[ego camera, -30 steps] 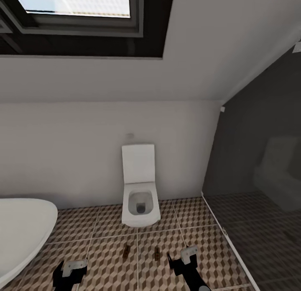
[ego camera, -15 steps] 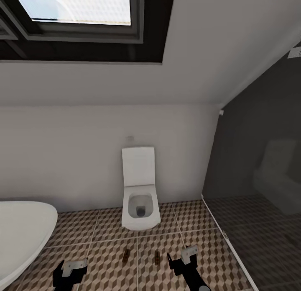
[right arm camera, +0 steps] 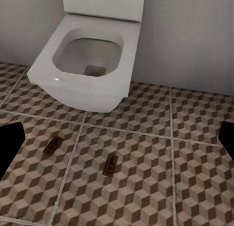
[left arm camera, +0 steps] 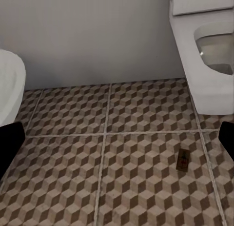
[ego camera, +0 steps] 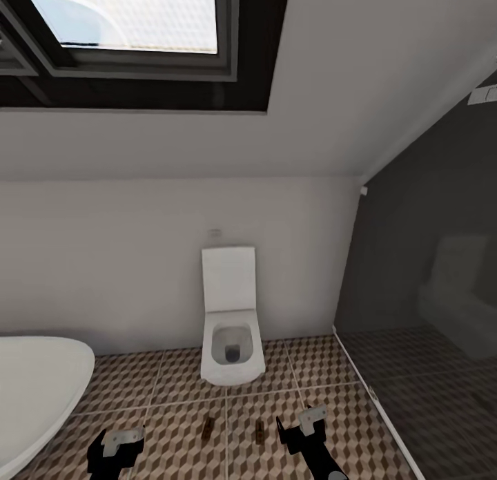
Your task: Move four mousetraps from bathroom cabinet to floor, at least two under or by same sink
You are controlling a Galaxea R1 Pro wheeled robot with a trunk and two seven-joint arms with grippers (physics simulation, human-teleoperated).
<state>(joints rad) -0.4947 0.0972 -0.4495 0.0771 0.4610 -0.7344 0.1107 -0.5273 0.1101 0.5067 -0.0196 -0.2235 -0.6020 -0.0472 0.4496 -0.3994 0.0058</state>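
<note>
Two mousetraps [ego camera: 232, 430] sit on the bathroom floor [ego camera: 159, 390] at 6 o'clock of the toilet [ego camera: 231, 342]; both grippers spread, empty, so probably back to the cabinet for the rest

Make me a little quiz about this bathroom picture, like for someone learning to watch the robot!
1. How many mousetraps lie on the bathroom floor in the head view?
2. True or false: the mousetraps sit inside the toilet.
3. Pick one. The left gripper and right gripper are: A) each holding a trap, B) both open and empty, C) touching the bathtub.

Key:
1. Two, side by side on the tiles in front of the toilet.
2. False; they lie on the floor, apart from it.
3. B.
</note>
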